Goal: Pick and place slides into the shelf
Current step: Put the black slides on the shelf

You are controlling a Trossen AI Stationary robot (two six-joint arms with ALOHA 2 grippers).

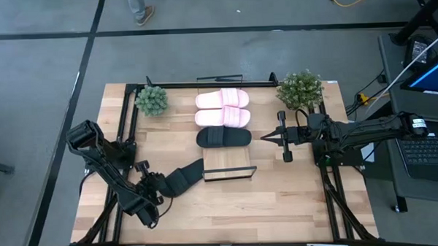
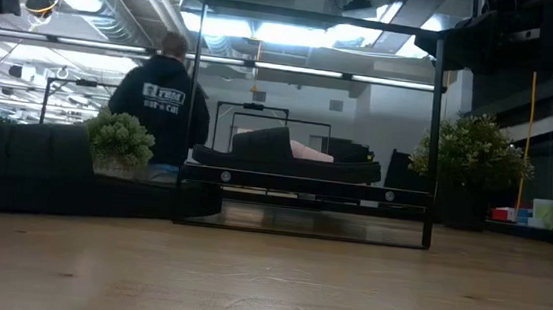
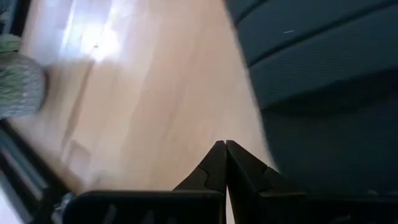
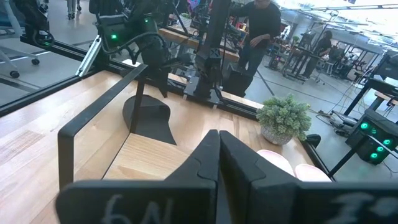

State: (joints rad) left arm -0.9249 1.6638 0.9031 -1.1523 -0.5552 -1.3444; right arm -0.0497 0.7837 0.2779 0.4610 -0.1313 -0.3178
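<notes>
Holding nothing beside the last black slide [image 1: 183, 179], clenched, the left claw [image 1: 160, 185] hovers left of the shelf [image 1: 229, 172], where three slides already lie; the right claw [image 1: 267, 138] waits shut beside them.

We note the wooden surface [image 1: 280, 201] bears two potted plants [image 1: 152, 100], and the shelf [image 1: 230, 173] carrying two pink slides [image 1: 223, 99] and one black slide [image 1: 224, 137].

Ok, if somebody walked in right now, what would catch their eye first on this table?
Probably the row on the shelf: two pink slides with a black slide beside them. Next, the left gripper, near the table's front left, shut on nothing beside the second black slide, which lies flat on the table. The right gripper waits shut, right of the shelf.
</notes>
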